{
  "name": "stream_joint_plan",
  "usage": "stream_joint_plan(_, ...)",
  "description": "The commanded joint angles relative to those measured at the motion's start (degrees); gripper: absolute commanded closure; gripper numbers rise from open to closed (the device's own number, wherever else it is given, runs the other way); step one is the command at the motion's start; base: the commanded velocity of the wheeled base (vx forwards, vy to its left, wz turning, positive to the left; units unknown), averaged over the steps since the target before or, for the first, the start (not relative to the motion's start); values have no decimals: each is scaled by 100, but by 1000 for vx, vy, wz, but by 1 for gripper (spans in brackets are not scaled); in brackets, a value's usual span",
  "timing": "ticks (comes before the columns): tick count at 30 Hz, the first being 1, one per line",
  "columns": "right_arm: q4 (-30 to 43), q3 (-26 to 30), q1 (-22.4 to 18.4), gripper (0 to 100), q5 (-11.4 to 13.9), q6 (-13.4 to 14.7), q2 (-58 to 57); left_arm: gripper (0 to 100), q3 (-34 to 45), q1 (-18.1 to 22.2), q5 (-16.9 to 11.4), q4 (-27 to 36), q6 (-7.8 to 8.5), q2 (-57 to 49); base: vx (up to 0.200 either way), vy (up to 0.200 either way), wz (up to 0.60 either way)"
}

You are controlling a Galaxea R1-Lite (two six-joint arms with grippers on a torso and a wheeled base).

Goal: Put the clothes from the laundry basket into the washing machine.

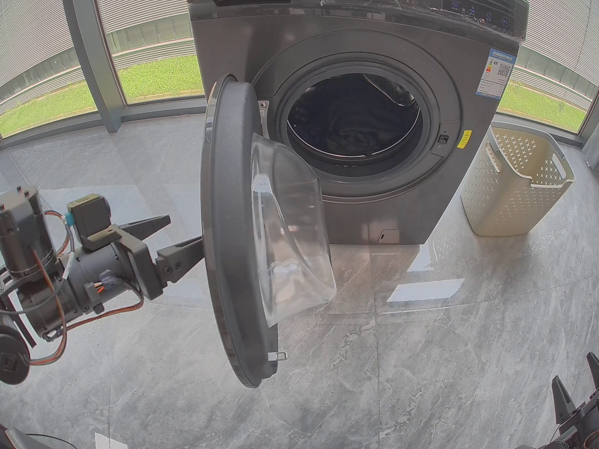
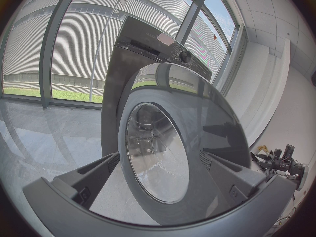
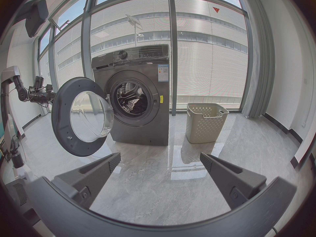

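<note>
The grey washing machine (image 1: 399, 38) stands with its round door (image 1: 231, 232) swung wide open. Dark clothes (image 1: 349, 120) lie inside the drum, also visible in the right wrist view as clothes (image 3: 131, 104). The cream laundry basket (image 1: 499, 194) sits on the floor to the machine's right, and no clothes show in the part of its inside that I can see. My left gripper (image 1: 185, 232) is open at the outer face of the door, one finger reaching the door's rim. In the left wrist view the door (image 2: 184, 122) looms right before that gripper (image 2: 158, 155). My right gripper (image 1: 573, 372) is open, low at the right, holding nothing.
Glossy grey tile floor (image 1: 437, 357) spreads in front of the machine. Large windows (image 1: 156, 32) run behind it. The open door juts out into the space in front of the drum. The basket (image 3: 205, 122) stands close to the window wall.
</note>
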Motion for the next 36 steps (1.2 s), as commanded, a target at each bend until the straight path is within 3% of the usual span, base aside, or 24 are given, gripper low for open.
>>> stream_joint_plan(1, -1, 101, 2, 0, 2, 0, -93, 0, -385, -304, 219, -88, -6, 595, 0, 0, 0)
stream_joint_plan(6, -1, 101, 2, 0, 2, 0, -93, 0, -710, -550, 360, -123, -6, 947, 0, 0, 0)
stream_joint_plan(36, -1, 101, 2, 0, 2, 0, -93, 0, -2617, -1086, 667, -158, -24, 2362, 0, 0, 0)
